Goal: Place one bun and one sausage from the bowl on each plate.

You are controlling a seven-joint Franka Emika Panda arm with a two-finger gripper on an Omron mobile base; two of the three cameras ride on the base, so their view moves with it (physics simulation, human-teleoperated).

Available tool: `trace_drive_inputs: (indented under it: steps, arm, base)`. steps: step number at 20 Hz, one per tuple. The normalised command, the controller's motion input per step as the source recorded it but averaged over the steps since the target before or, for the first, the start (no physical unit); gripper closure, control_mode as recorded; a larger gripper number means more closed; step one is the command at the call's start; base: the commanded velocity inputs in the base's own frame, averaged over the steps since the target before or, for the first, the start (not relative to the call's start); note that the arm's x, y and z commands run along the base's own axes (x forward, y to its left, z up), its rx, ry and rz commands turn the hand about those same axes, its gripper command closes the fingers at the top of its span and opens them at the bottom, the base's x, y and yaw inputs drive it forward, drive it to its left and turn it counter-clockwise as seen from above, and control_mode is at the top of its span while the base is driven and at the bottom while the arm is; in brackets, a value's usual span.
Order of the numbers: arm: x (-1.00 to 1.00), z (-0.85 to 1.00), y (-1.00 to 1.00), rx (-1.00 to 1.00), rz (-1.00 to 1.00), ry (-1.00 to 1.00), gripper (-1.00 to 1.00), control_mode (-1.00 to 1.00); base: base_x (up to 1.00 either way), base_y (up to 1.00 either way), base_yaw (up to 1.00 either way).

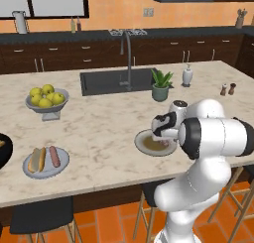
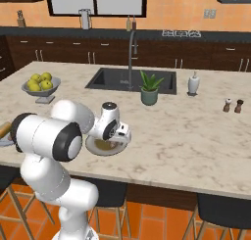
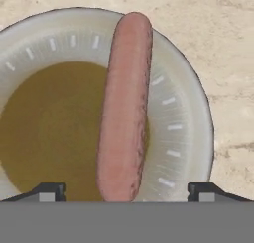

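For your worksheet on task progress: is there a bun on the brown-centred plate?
No: the brown-centred plate holds one sausage.

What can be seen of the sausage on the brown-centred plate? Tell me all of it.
The sausage is a slim, smooth pinkish-brown cylinder with rounded ends. It lies flat on the grey-rimmed plate, reaching from the brownish centre out over the rim at one end. The open gripper hangs just above it, a fingertip on either side, neither touching it. No bun lies beside it.

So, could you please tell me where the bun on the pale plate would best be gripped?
Grip the bun across its middle, from above: it lies flat and oblong on the pale plate, with a sausage close alongside, so keep the fingers narrow.
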Motion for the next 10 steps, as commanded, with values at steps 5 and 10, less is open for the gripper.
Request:
trace_drive_inputs:
  steps: [5,10]
  arm:
    - [-0.69,0.64,0.0,0.0,0.0,0.0,-1.0,-1.0]
    - [-0.1,0.82,0.0,0.0,0.0,0.0,-1.0,-1.0]
  base:
    - [0.0,0.0,0.0]
    - [0.0,0.0,0.0]
